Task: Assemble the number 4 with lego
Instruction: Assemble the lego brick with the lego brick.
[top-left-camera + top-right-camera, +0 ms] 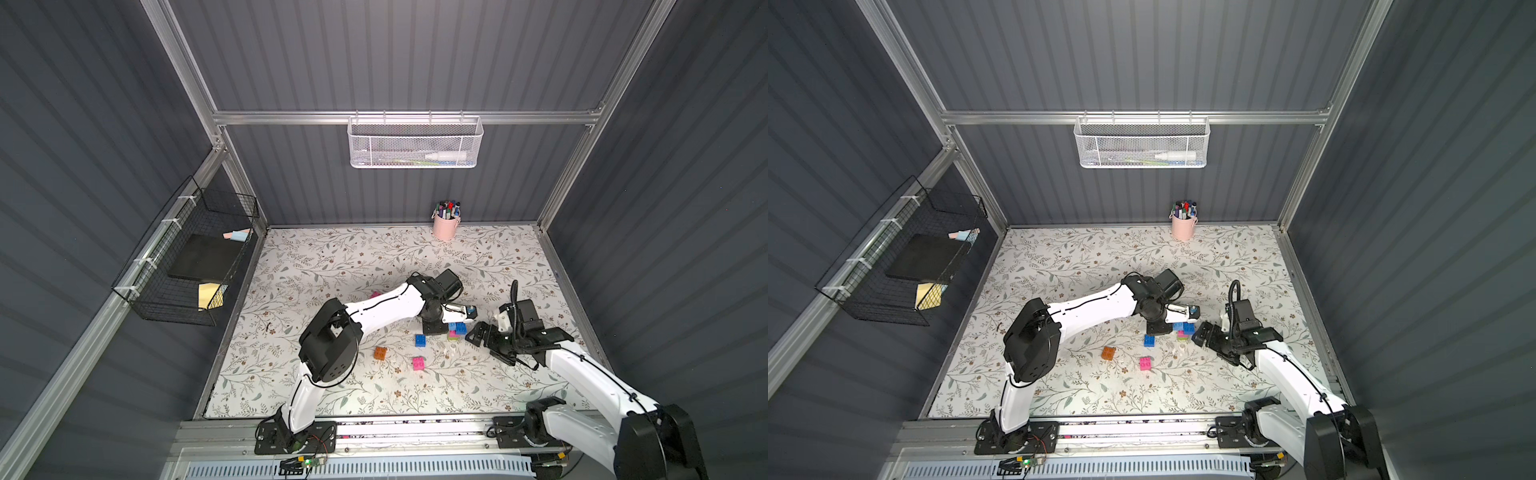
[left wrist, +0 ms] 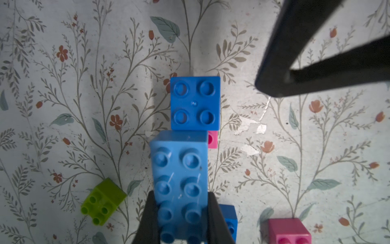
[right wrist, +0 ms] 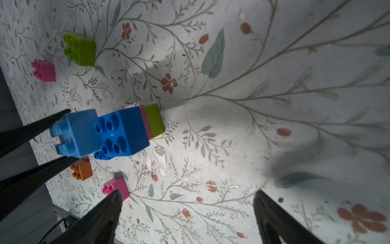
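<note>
1. Five single bricks loose on the floral mat (image 1: 332, 257), one more held, three joined.
2. Far left, off the mat: black wire basket (image 1: 187, 257) hung on the left wall.
3. Leftmost on the mat: far pink brick (image 1: 375, 294), half hidden behind the left arm in both top views. Near it, seen only in the wrist views, a lime green brick (image 3: 80, 48).
4. Nearer the front: orange brick (image 1: 380, 353), then to its right the near pink brick (image 1: 418, 363), with a square blue brick (image 1: 420, 340) just beyond it. All three apart.
5. Right of those: left gripper (image 2: 181, 193), pointing down, pinching the long blue brick (image 2: 179, 169) by its sides, studs up, clear of the mat.
6. Directly right: number 4 (image 3: 126, 128), at this point a three-brick stack, dark blue on pink on lime green, standing on the mat right of centre. End of the long blue brick meeting the dark blue top brick's edge in both wrist views; touching or just above it, hard to tell.
7. Far back, roughly in line with the stack: pink pen cup (image 1: 444, 228) full of markers, against the back wall.
8. Furthest right: right gripper (image 3: 187, 193), fingers spread wide, nothing between them, near the stack but apart from it.
</note>
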Robot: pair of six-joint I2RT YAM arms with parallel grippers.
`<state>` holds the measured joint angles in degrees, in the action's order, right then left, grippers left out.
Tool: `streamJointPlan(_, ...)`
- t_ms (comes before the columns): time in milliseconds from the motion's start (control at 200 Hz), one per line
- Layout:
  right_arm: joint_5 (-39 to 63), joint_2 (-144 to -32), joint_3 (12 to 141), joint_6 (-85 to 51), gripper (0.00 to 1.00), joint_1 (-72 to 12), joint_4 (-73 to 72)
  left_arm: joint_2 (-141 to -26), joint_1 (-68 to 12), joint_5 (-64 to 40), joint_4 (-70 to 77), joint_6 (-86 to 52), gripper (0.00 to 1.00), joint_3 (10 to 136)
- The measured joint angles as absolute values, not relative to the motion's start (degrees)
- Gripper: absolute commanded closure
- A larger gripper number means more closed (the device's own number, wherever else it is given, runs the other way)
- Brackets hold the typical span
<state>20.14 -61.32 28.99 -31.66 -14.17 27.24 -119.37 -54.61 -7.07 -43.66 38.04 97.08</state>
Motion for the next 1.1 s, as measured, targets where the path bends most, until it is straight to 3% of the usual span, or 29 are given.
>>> streamJointPlan(1101,17.5,-72.0,32.9,-27.8,0.06,-14.2,23.9,-120.3,-54.6,-8.1,-46.9,39.1,1.00,98.0)
